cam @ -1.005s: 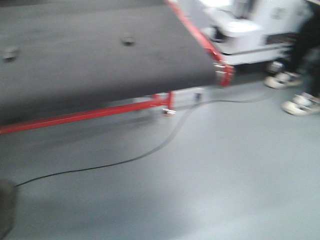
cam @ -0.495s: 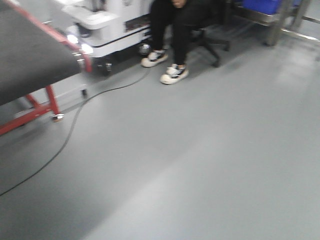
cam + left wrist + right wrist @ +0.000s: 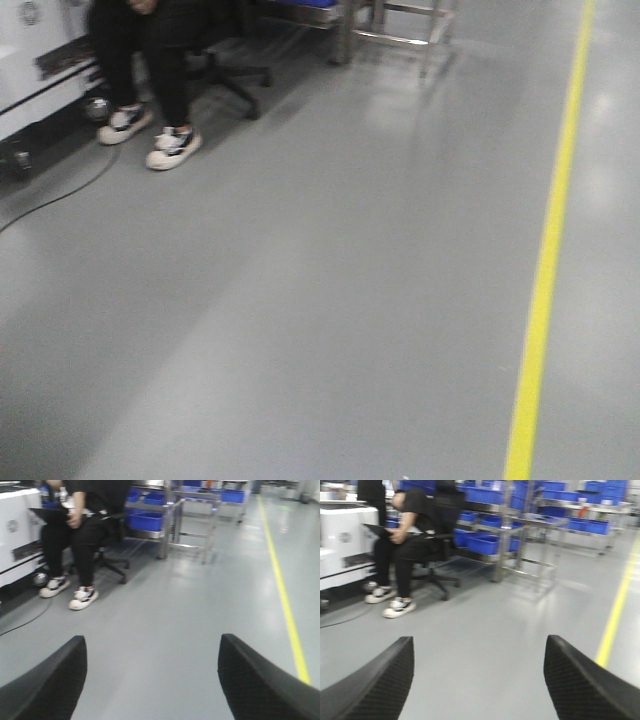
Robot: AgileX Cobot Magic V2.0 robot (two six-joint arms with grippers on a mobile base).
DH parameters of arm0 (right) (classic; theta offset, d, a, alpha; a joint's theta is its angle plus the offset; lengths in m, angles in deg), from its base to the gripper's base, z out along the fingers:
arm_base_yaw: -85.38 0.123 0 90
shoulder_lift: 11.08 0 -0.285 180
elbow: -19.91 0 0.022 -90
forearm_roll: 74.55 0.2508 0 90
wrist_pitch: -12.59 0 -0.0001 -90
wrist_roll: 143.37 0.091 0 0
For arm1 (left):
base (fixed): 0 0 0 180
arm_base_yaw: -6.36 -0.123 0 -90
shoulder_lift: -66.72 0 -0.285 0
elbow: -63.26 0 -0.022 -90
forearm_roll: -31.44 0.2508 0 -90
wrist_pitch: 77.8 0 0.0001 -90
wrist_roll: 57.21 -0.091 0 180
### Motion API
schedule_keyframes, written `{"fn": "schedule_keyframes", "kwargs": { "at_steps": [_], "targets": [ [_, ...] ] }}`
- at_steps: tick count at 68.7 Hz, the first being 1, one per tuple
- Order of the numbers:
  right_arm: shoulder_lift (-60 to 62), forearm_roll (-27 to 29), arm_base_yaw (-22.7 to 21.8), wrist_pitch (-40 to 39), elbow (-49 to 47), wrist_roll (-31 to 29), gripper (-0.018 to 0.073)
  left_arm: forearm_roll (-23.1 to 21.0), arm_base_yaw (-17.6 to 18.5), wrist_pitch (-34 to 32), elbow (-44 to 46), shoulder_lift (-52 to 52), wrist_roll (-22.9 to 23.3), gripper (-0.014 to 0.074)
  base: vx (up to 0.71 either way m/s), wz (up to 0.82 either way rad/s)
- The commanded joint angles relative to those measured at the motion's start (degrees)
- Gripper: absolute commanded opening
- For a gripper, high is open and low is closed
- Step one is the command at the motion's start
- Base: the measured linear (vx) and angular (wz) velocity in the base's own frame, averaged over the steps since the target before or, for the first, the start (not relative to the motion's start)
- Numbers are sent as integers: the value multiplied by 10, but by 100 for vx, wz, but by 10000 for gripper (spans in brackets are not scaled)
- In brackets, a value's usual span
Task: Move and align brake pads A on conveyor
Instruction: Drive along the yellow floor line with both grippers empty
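left gripper (image 3: 150, 652) spread wide, holding nothing | right gripper (image 3: 480, 650) same | brake pads A, conveyor: in no view | round mark on white machine (image 3: 20, 545) unreadable | blue bins (image 3: 487, 545) mostly in wrist views | yellow line (image 3: 545, 270) far right

I can read no words or numbers in any of my views. The white machine (image 3: 20, 510) at far left has a small round mark (image 3: 12, 526) on its side, too blurred to make out. A dark panel (image 3: 27, 552) sits below the mark, and whatever is on it is too blurred to read. The one plain marking is a yellow line (image 3: 545, 270) painted on the floor (image 3: 330, 300), running from near to far on the right.
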State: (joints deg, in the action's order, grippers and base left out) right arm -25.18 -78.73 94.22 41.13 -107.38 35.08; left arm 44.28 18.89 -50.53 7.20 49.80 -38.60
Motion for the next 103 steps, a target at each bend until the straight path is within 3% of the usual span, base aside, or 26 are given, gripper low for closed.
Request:
{"fn": "schedule_keyframes", "kwargs": {
  "at_steps": [1,50,103],
  "targets": [
    [-7,-4,0,-43,-15,-6,526,1,3,-39,15,-7,0,534,-13,-68],
    [-7,-3,0,-43,-15,-6,526,1,3,-39,15,-7,0,534,1,-64],
    [-7,-3,0,-43,-15,-6,526,1,3,-39,15,-7,0,534,32,-11]
  ]
}}
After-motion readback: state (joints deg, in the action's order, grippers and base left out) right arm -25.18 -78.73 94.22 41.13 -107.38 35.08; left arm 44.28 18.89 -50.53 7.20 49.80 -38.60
